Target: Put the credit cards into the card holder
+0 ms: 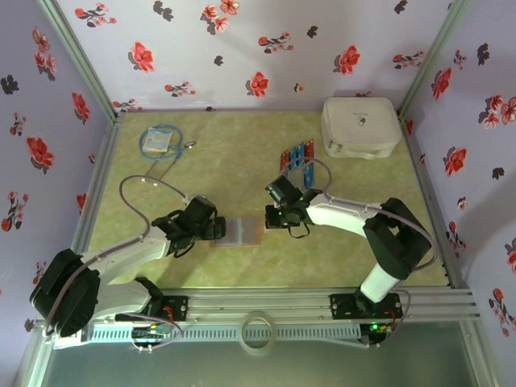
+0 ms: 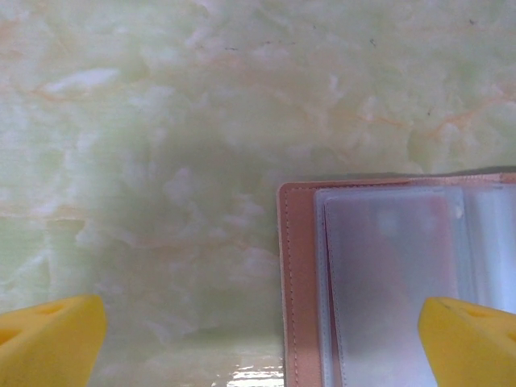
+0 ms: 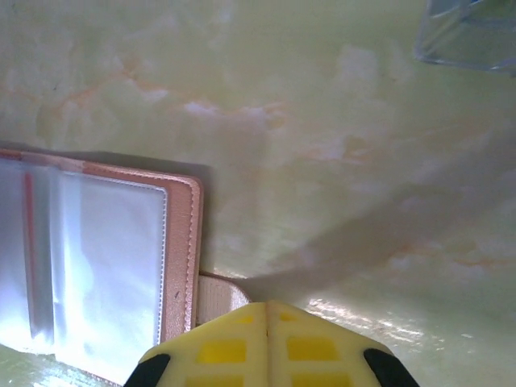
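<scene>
The card holder (image 1: 240,230) lies open on the table, reddish-brown with greyish clear pockets (image 2: 387,282). My left gripper (image 1: 216,230) is open; its yellow fingers (image 2: 48,339) stand wide apart over the holder's left edge (image 2: 294,282). My right gripper (image 3: 268,339) is shut, fingertips pressed together at the holder's right edge (image 3: 192,250). The pale strap tab (image 3: 219,294) runs under those fingertips. The credit cards (image 1: 297,155), red and blue, lie in a row farther back, away from both grippers.
A big white box (image 1: 360,126) stands at the back right. A blue cable packet (image 1: 160,141) lies at the back left. A clear plastic piece (image 3: 472,36) lies just in front of the cards. Flowered walls close in the table.
</scene>
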Robot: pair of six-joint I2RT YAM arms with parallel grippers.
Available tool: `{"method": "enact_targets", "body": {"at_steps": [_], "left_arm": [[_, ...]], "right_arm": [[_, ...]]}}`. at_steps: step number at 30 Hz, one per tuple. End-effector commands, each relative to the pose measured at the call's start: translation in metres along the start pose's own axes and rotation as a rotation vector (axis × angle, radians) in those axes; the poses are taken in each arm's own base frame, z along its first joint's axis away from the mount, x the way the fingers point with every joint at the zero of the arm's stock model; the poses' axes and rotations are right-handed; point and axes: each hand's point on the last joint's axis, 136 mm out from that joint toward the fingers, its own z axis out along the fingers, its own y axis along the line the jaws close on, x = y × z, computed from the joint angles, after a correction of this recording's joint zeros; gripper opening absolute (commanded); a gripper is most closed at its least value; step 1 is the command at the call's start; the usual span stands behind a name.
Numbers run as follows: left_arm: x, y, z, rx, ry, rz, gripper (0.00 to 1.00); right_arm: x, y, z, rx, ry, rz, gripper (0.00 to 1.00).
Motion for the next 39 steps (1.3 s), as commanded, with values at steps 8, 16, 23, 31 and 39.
{"method": "enact_targets", "body": {"at_steps": [8,16,23,31,39], "left_arm": [[0.006,-0.028,0.014,0.018,0.026,0.053,1.00],[0.010,-0.032,0.024,-0.043,0.049,0.115,1.00],[0.016,-0.017,0.026,-0.106,0.055,0.108,1.00],[0.015,-0.014,0.025,-0.120,0.047,0.106,1.00],[-0.012,-0.030,0.007,-0.072,-0.006,0.106,1.00]], "right_arm": [[-0.002,-0.027,-0.009,0.051,-0.012,0.007,0.00],[0.002,-0.031,-0.007,0.058,-0.004,0.013,0.00],[0.002,-0.035,-0.008,0.063,-0.005,0.016,0.00],[0.000,-0.033,-0.009,0.051,-0.005,0.018,0.00],[-0.033,-0.006,-0.057,0.012,-0.067,-0.048,0.36]]}}
